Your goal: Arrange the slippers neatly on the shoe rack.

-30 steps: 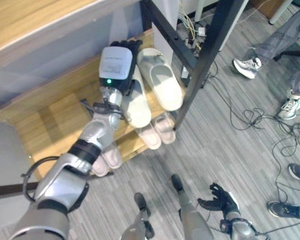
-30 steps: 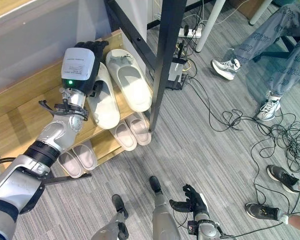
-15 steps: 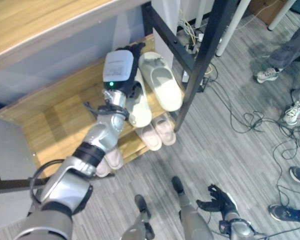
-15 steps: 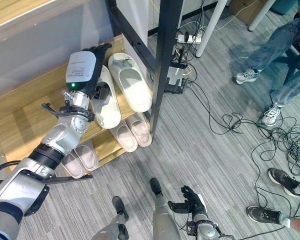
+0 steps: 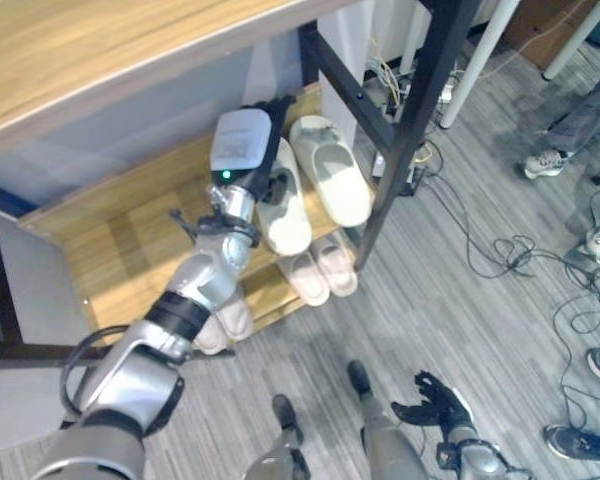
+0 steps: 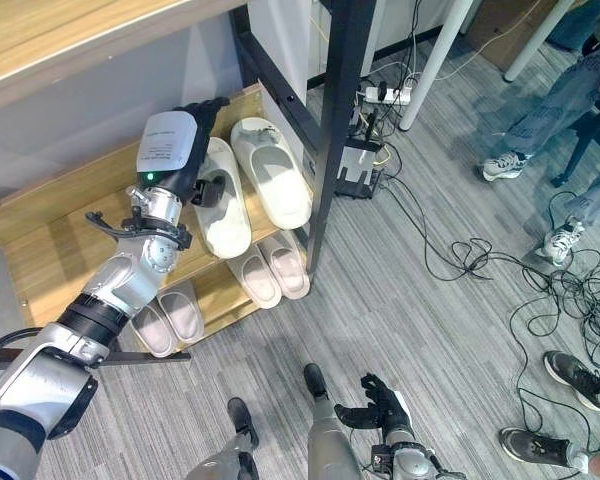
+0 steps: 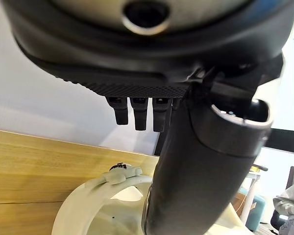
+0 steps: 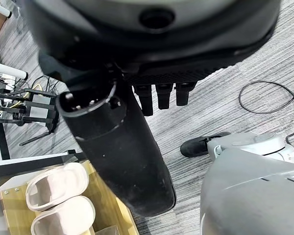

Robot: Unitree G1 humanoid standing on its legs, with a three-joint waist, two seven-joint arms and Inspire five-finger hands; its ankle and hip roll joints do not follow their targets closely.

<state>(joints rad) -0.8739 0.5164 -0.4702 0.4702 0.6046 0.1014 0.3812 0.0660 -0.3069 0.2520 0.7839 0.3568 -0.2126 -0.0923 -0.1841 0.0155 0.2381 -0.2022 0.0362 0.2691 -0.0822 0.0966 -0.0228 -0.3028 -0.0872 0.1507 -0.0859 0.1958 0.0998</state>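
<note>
Cream slippers (image 6: 250, 185) side by side on wooden shoe rack (image 6: 50, 240), left hand (image 6: 185, 150) fingers straight over one, right hand (image 6: 380, 410) relaxed above grey floor (image 6: 430, 320).

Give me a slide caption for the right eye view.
Left hand just above one of two white slippers on the shoe rack.

The shoe rack (image 6: 60, 225) near the upper left of the frame has shelves of pale wood with a visible grain and a smooth, low-sheen finish, carried on matt black metal posts (image 6: 338, 110). The cream slippers (image 6: 270, 185) on the shelf look like smooth moulded foam or rubber, matt. The pinkish slippers (image 6: 270, 270) below them have the same soft matt look. The floor (image 6: 460, 340) is grey, streaked and matt. The left hand (image 6: 180, 150) is dark matt plastic with a pale smooth cover on its back; the right hand (image 6: 380, 410), at the lower edge, is the same dark matt plastic.
</note>
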